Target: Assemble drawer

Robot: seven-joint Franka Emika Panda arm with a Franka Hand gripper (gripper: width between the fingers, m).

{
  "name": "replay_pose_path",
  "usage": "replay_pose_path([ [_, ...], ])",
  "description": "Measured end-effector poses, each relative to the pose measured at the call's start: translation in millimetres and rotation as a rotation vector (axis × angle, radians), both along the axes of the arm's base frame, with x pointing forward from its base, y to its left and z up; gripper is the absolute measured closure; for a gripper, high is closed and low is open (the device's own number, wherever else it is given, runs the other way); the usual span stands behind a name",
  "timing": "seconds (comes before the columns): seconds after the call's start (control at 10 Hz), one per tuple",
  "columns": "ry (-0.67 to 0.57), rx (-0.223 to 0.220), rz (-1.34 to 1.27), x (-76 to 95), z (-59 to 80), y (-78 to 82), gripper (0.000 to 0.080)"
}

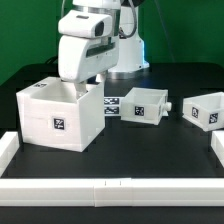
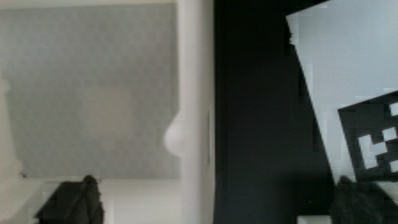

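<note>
The drawer's large white cubic housing (image 1: pixel 62 113) stands at the exterior view's left, its open side up and tags on its faces. My gripper (image 1: pixel 96 84) hangs over the housing's back wall. In the wrist view the gripper (image 2: pixel 214 205) is open. One dark fingertip (image 2: pixel 71 200) is over the housing's inside and the other (image 2: pixel 359 196) is outside, so the wall (image 2: pixel 192 80) lies between them. Nothing is held. Two smaller tagged trays (image 1: pixel 148 104) (image 1: pixel 206 108) lie on the black table to the exterior view's right.
The marker board (image 1: pixel 112 103) lies flat between the housing and the nearer tray, and it also shows in the wrist view (image 2: pixel 347 90). A long low white rail (image 1: pixel 110 188) borders the table's front and sides. The arm's base stands at the back.
</note>
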State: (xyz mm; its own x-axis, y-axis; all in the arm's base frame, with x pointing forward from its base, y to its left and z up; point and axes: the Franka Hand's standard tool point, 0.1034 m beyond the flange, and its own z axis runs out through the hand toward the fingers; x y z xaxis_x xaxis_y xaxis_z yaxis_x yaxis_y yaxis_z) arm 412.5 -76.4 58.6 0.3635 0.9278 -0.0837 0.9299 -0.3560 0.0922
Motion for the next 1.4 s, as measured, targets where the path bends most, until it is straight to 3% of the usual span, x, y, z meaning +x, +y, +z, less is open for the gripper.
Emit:
replay_pose_path([
  [0.3, 0.019, 0.001, 0.004, -7.5, -8.8, -6.9, 0.0151],
  [0.5, 0.016, 0.014, 0.005, -9.5, -18.8, -1.5, 0.0151],
  [0.8, 0.014, 0.015, 0.012, -8.8, -18.8, 0.2, 0.0155],
  [1.1, 0.014, 0.015, 0.013, -8.7, -18.8, 0.2, 0.0674],
  [1.2, 0.013, 0.014, 0.013, -8.4, -18.6, 0.1, 0.0674],
  [1.3, 0.013, 0.014, 0.012, -8.4, -18.6, 0.0, 0.0768],
  [1.4, 0.013, 0.014, 0.013, -8.3, -18.6, 0.2, 0.0768],
])
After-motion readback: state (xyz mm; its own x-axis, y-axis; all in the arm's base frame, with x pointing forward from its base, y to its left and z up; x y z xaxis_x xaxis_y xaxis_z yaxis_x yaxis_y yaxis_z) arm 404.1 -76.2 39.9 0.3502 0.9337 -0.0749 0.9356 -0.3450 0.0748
